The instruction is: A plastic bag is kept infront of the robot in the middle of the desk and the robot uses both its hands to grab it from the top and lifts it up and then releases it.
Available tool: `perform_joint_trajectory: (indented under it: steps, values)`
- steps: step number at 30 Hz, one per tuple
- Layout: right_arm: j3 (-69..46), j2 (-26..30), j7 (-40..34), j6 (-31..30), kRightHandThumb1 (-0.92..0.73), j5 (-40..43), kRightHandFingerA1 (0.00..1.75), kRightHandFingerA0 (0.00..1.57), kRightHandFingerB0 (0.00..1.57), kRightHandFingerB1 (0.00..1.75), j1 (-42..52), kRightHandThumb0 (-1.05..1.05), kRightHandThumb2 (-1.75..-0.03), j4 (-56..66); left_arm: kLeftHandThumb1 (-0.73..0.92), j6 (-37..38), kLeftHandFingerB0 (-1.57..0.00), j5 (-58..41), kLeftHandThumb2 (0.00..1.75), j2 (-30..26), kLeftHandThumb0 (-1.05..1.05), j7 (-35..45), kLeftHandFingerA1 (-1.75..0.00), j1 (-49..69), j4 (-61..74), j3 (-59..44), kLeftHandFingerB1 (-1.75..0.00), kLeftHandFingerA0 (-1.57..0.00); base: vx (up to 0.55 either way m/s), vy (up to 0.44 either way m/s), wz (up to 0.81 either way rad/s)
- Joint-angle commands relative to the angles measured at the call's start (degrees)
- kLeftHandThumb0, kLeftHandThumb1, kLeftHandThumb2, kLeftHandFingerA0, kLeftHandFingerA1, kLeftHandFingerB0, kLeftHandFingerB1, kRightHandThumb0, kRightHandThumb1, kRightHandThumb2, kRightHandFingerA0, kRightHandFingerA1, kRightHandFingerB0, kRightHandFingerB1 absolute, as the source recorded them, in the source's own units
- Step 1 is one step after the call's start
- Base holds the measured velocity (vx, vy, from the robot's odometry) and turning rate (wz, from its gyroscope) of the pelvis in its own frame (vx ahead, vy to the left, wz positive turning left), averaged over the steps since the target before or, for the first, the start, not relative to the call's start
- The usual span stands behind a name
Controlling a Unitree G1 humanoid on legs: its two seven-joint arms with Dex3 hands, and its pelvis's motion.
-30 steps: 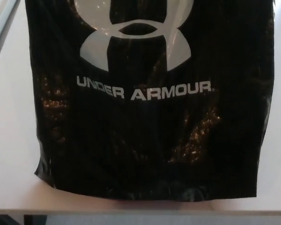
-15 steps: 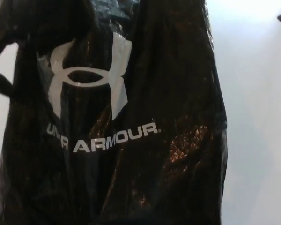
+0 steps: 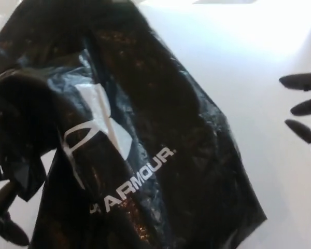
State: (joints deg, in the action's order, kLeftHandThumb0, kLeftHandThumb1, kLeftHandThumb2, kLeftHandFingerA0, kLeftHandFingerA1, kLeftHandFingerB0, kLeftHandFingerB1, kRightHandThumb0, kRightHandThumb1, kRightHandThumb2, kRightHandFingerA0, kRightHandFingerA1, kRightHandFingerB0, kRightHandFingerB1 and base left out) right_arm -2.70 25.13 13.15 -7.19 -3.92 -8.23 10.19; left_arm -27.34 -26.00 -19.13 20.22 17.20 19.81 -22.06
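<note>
One plastic bag [image 3: 145,155] fills most of our head view, black and glossy, crumpled and slumped on the white table [image 3: 259,67], leaning from upper left to lower right. Its white logo is folded over and only partly readable; we make out "ARMOUR", the rest of the print is lost in a crease. The bag's top left runs out of frame and its bottom edge is cut by the picture's lower border, so we cannot tell where its mouth or handles are. A loose flap hangs down at the left, near the left hand.

Right hand [image 3: 305,106] shows only as three dark fingers [image 3: 295,81] poking in from the right edge, spread apart, holding nothing, well apart from the bag with bare table between. The palm and wrist are cut off.

Left hand [image 3: 2,207] sits at the lower left corner, mostly out of frame; we see a few dark fingertips spread apart, just beside the bag's hanging flap. They close on nothing we can see, though the contact with the plastic is hard to judge, black on black.

Open table lies to the right of the bag and along the top, bright and washed out by glare. Bag's lower right corner ends in a point near the bottom edge.
</note>
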Motion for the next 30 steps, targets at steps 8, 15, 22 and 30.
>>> perform_joint_trajectory:
  steps: [8,15,22,30]
  values:
    - [-1.2,-10.9,3.7,51.7,-0.54,12.9,0.48,0.05,0.0,0.29,65.3,-0.67,-0.93,17.7,0.86,62.5,-0.15,-9.8,0.66,31.0,-0.63,30.0,-0.44,33.3,0.3,-10.3,-0.28,-0.34,-0.11,-0.024,-0.02]
    - [0.6,-12.2,3.5,54.0,-0.58,12.6,0.46,0.0,0.0,0.37,66.6,-0.62,-0.97,15.8,0.86,63.3,-0.19,-7.6,0.66,32.1,-0.63,27.3,-0.42,33.8,-1.4,-10.3,-0.28,-0.4,0.04,0.137,-0.07]
    - [2.6,-11.9,3.2,56.9,-0.78,10.4,0.4,0.09,0.08,0.29,66.5,-0.7,-0.76,13.5,0.85,64.1,-0.21,-5.7,0.66,32.8,-0.63,25.6,-0.42,34.6,0.2,-8.8,-0.29,-0.42,-0.02,-0.091,0.04]
    - [3.2,-11.9,3.0,56.3,-0.57,10.5,0.45,0.0,0.01,0.36,68.0,-0.67,-0.97,14.6,0.7,66.9,-0.09,-4.5,1.0,32.5,-0.66,25.3,-0.54,34.0,-1.5,-9.2,-0.42,-0.31,-0.04,-0.246,0.08]
